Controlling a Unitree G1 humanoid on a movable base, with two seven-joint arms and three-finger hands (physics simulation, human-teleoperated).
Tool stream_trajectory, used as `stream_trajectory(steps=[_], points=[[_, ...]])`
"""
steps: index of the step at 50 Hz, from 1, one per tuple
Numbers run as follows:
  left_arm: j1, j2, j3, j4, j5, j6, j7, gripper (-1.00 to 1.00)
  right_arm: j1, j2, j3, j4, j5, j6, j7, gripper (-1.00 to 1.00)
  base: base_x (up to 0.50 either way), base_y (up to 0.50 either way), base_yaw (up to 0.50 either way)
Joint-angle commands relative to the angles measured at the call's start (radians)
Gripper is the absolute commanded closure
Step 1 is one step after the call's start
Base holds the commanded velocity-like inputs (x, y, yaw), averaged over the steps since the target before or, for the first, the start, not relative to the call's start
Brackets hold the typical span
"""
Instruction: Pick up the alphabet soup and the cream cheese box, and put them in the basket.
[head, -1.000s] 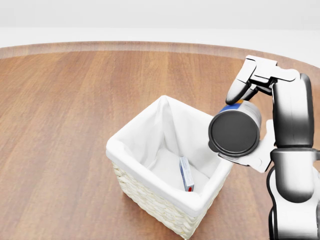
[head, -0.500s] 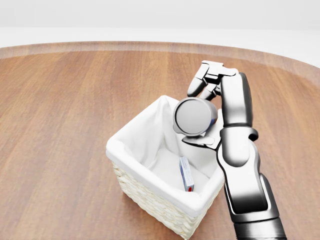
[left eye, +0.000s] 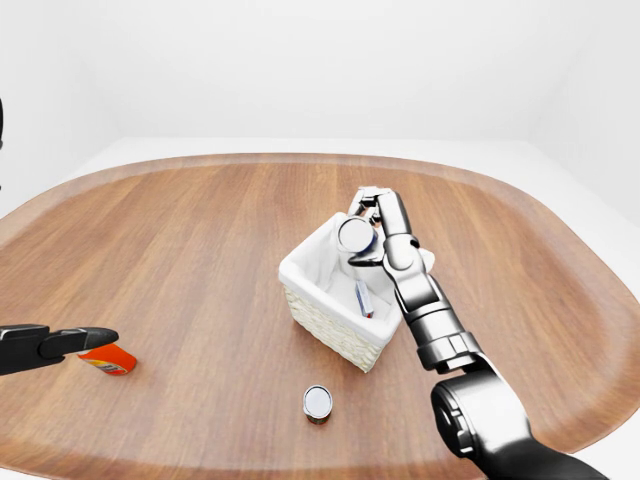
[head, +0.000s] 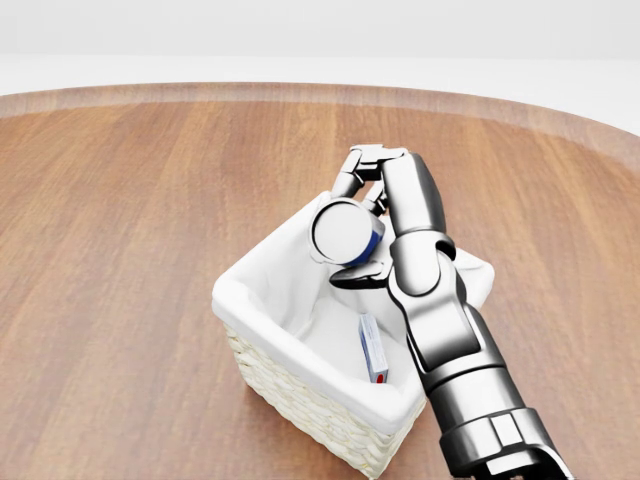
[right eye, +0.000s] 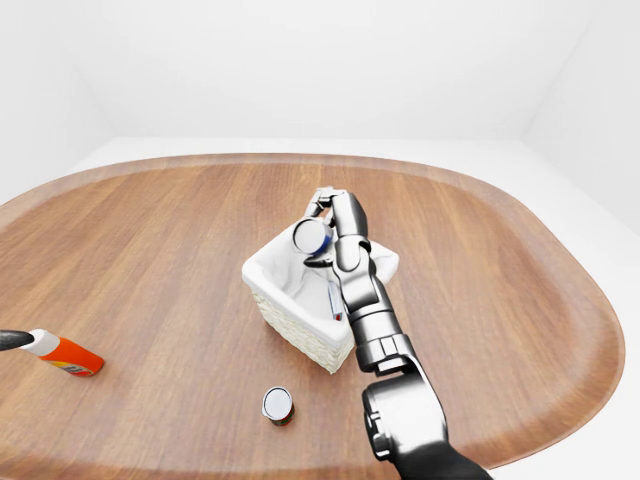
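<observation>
My right hand (head: 352, 226) is shut on the alphabet soup can (head: 344, 231), a blue-labelled can whose pale round end faces the camera. It hangs over the top-middle part of the white-lined wicker basket (head: 262, 322), well above the lining. The cream cheese box (head: 372, 348), a slim blue-grey box with a red spot, stands on edge inside the basket below the can. My left hand (left eye: 60, 343) shows at the left edge of the left-eye view, its dark fingers reaching toward the orange bottle.
A small can (left eye: 318, 402) stands on the wooden table (left eye: 180, 250) below the basket in the left-eye view. An orange bottle (left eye: 108, 358) lies beside my left hand. The table's rounded edge runs all around.
My right arm has swung left with the soup can, from beside the basket's right rim to over its inside. The cream cheese box and basket have not moved.
</observation>
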Motion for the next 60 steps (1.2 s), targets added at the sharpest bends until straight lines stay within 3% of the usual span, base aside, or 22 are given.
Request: stream_trajectory(steps=[1,17,27,33,36,37,38,39,43,52,60], points=[[-0.047,-0.008,-0.024,-0.032,-0.011,0.000,0.002,-1.00,-0.097,0.009,-0.008,0.230,0.097,-0.010,-0.002,1.00,0.00,0.00,0.00],[-0.046,-0.006,-0.018,-0.036,-0.018,0.000,0.000,-1.00,-0.170,-0.002,-0.008,0.338,0.133,-0.012,-0.004,1.00,0.00,0.00,0.00],[-0.046,-0.009,-0.024,-0.031,-0.014,0.000,0.005,-1.00,-0.202,-0.002,-0.008,0.401,0.131,-0.047,-0.015,1.00,0.00,0.00,0.00],[-0.046,-0.009,-0.027,-0.030,-0.011,0.000,0.006,-1.00,-0.211,-0.004,-0.010,0.410,0.131,-0.049,-0.015,1.00,0.00,0.00,0.00],[-0.046,-0.010,-0.029,-0.029,-0.010,0.000,0.007,-1.00,-0.207,-0.006,-0.012,0.390,0.136,-0.039,-0.013,0.51,0.00,0.00,0.00],[-0.046,-0.010,-0.029,-0.029,-0.010,0.000,0.007,-1.00,-0.207,-0.006,-0.012,0.389,0.136,-0.038,-0.013,0.51,0.00,0.00,0.00],[-0.046,-0.010,-0.029,-0.028,-0.009,0.000,0.007,-1.00,-0.207,-0.007,-0.012,0.388,0.136,-0.037,-0.012,-0.71,0.00,0.00,0.00],[-0.046,-0.010,-0.030,-0.027,-0.009,0.000,0.007,-1.00,-0.206,-0.007,-0.012,0.385,0.138,-0.036,-0.008,-1.00,0.00,0.00,0.00],[-0.047,-0.009,-0.030,-0.027,-0.009,0.000,0.006,-1.00,-0.202,-0.010,-0.012,0.374,0.138,-0.030,-0.005,-1.00,0.00,0.00,0.00],[-0.048,-0.007,-0.027,-0.024,-0.012,0.000,0.005,-1.00,-0.174,-0.013,-0.008,0.264,0.131,0.024,0.011,-1.00,0.00,0.00,0.00],[-0.047,-0.006,-0.022,-0.027,-0.018,0.000,0.005,-1.00,-0.143,-0.021,-0.010,0.142,0.133,0.026,0.024,-1.00,0.00,0.00,0.00]])
